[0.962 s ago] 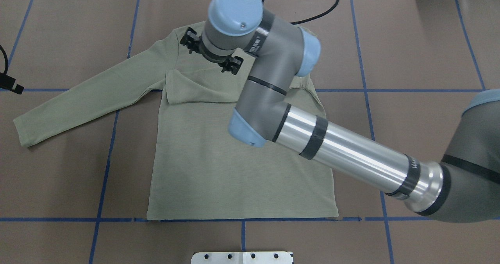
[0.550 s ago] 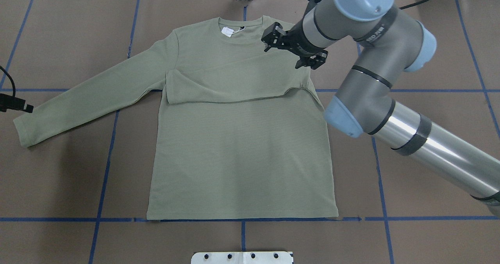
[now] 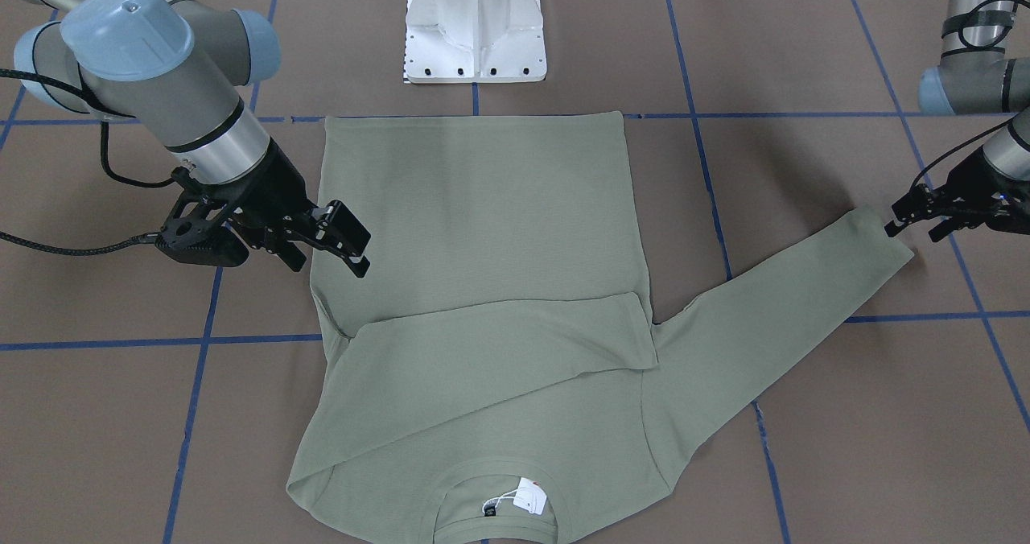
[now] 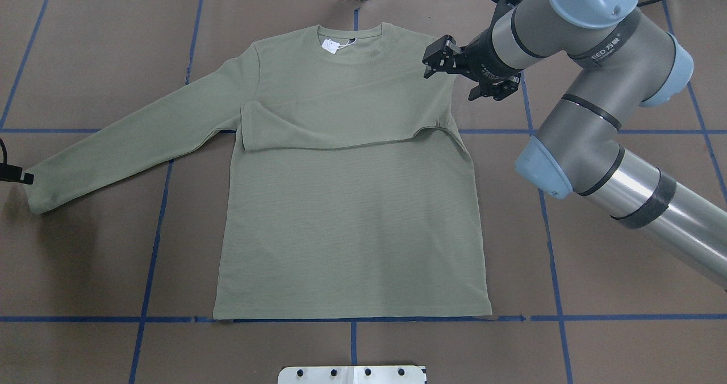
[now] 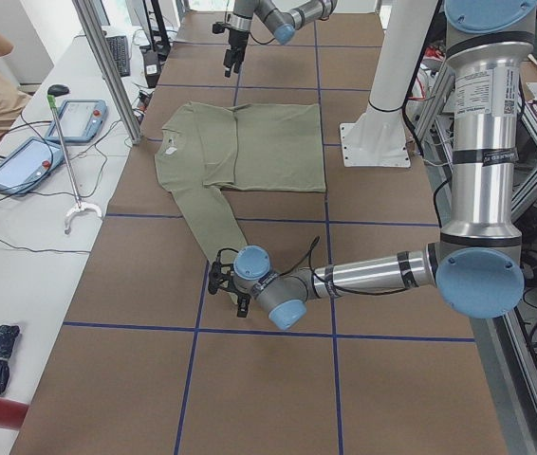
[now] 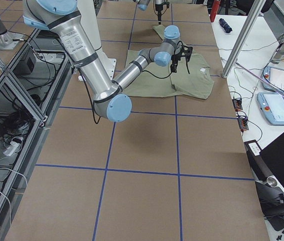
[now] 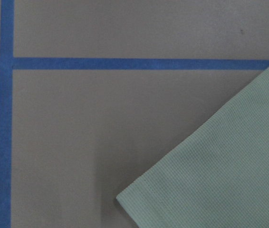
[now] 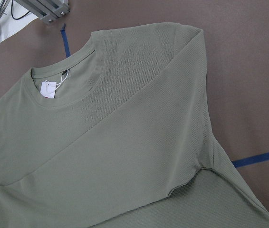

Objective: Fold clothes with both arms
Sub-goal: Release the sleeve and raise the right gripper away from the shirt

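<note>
The sage-green shirt (image 4: 346,219) lies flat and front-up on the brown table (image 4: 85,287), which is marked with blue tape lines (image 4: 152,259). The hem lies toward the white pedestal base (image 3: 475,21) and the round collar points away from it. A white paper tag (image 4: 329,45) sits at the collar. The sleeve on the robot's right side (image 4: 341,122) is folded across the chest, with its end near the opposite armpit. The other sleeve (image 4: 130,140) is stretched out flat toward the robot's left, angled toward the hem side. The right gripper (image 3: 360,253) is positioned above the shirt's right shoulder edge, near the start of the folded sleeve. Its fingers are spread and nothing is between them. The left gripper (image 3: 913,226) is positioned low at the end of the outstretched sleeve, just beside the cuff (image 7: 172,199). Its fingers are spread, with no fabric seen pinched. The left wrist view shows the cuff corner flat on the table, near a tape crossing.
</note>
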Robot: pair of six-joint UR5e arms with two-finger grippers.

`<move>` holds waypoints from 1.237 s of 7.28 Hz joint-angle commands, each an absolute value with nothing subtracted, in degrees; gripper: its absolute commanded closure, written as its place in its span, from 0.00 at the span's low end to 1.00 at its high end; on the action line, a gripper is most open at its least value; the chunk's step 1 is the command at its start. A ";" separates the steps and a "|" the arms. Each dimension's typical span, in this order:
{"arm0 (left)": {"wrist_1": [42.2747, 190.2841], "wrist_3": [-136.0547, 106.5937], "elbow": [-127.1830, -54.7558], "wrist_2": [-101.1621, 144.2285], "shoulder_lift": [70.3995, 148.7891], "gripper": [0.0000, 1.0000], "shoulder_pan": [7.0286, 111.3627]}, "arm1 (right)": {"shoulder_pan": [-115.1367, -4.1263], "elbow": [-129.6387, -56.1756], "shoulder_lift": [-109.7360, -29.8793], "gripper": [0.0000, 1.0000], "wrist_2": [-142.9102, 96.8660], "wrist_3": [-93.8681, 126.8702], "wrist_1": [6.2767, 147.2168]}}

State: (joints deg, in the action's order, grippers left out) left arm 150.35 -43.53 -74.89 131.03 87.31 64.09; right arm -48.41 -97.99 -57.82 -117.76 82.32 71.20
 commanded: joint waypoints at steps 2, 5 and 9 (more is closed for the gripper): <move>150.47 -43.33 -72.87 130.69 90.87 0.09 63.99 | -48.43 -98.17 -58.36 0.00 -117.25 82.35 71.19; 150.47 -43.42 -71.63 130.69 90.26 0.12 63.98 | -48.34 -98.26 -58.18 0.00 -117.33 82.35 71.19; 150.38 -43.68 -70.84 130.69 90.35 0.26 63.90 | -48.52 -99.22 -58.88 0.00 -117.77 82.44 71.45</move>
State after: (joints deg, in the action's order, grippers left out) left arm 150.41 -43.61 -71.01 130.72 90.30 63.93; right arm -48.46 -98.64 -58.49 -117.60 82.42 71.29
